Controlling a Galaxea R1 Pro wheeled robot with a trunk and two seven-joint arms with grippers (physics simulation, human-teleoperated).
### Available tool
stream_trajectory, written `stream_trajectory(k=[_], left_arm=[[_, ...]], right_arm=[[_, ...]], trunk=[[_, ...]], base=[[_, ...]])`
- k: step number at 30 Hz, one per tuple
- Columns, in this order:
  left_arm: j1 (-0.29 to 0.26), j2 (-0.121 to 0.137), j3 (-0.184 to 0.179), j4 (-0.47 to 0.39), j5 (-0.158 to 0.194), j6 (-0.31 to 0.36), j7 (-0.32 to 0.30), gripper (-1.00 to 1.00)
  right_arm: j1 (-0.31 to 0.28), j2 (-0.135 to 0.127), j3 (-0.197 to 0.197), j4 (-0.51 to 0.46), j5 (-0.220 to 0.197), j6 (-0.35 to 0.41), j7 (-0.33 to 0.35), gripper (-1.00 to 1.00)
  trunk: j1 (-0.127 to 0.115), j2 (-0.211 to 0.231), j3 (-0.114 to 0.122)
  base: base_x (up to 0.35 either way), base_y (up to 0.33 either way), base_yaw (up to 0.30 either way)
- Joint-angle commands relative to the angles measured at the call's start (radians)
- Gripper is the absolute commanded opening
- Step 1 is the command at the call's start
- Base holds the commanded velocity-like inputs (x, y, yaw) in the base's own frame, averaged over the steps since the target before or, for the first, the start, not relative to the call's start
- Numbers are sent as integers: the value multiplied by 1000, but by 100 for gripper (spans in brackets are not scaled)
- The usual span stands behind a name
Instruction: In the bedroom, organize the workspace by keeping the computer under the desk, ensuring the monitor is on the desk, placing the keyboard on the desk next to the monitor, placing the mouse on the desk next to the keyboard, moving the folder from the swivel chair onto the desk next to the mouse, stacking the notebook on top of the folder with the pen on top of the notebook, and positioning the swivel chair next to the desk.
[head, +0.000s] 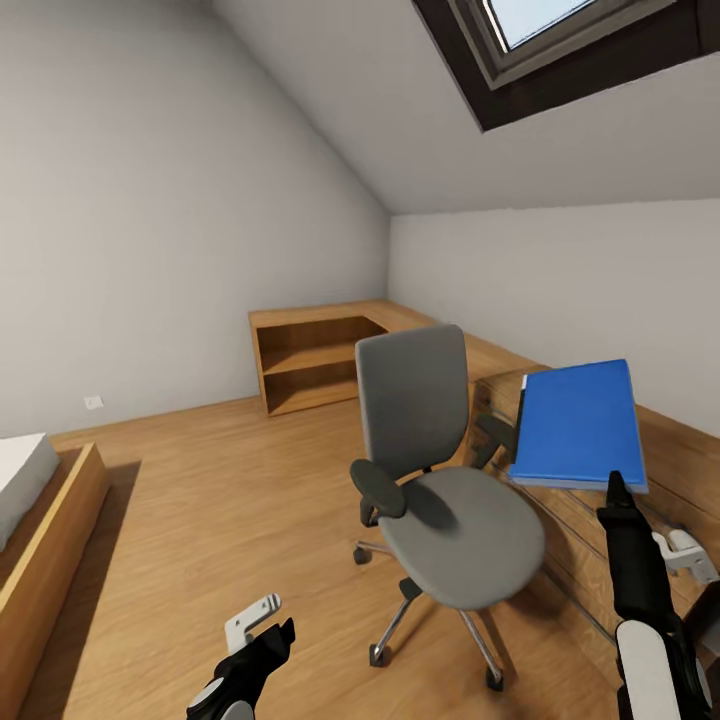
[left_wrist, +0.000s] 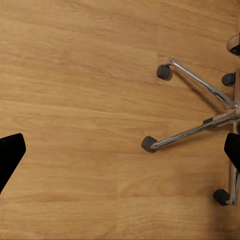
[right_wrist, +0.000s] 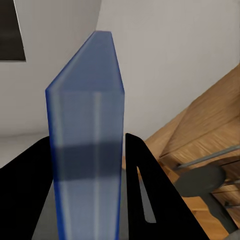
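The bright blue folder (head: 580, 422) hangs in the air to the right of the grey swivel chair (head: 440, 470), with my right gripper (head: 617, 487) shut on its near edge. In the right wrist view the folder (right_wrist: 87, 145) stands edge-on between the two black fingers (right_wrist: 145, 190). The chair's seat is bare. My left gripper (head: 268, 628) is low at the front, over the floor by the chair's chrome base (left_wrist: 200, 120); its fingertips (left_wrist: 11, 155) stand wide apart, open and holding nothing.
A light wooden shelf unit (head: 320, 360) runs along the far wall and continues behind the chair on the right. A bed with a wooden frame (head: 45, 540) is at the left. Open wooden floor (head: 220, 500) lies between bed and chair.
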Motion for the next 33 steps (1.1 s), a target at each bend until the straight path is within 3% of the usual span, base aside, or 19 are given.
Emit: stream_trajectory(k=[1,9,12,26,33], left_arm=[[-1,1,-3,-2,3,3,7,100],[-1,0,-3,-2,4,3,7,100],[-1,-5,-3,-1,4,3,7,100],[-1,-14,-3,6,2,5,6,100],[-1,-39,-2,33,-80,6,5,100]], right_arm=[[1,2,-1,0,-11,-1,6,-100],[1,5,0,3,-15,-3,2,-100],[1,17,0,5,-14,-6,-6,-100],[1,20,2,10,-13,-12,-24,-100],[1,20,3,18,-13,-30,-32,-100]], trunk=[[-4,7,2],[-35,63,27],[-46,84,37],[-100,182,81],[-127,231,102]], base=[[0,0,0],[0,0,0],[0,0,-36],[0,0,-240],[0,0,-261]])
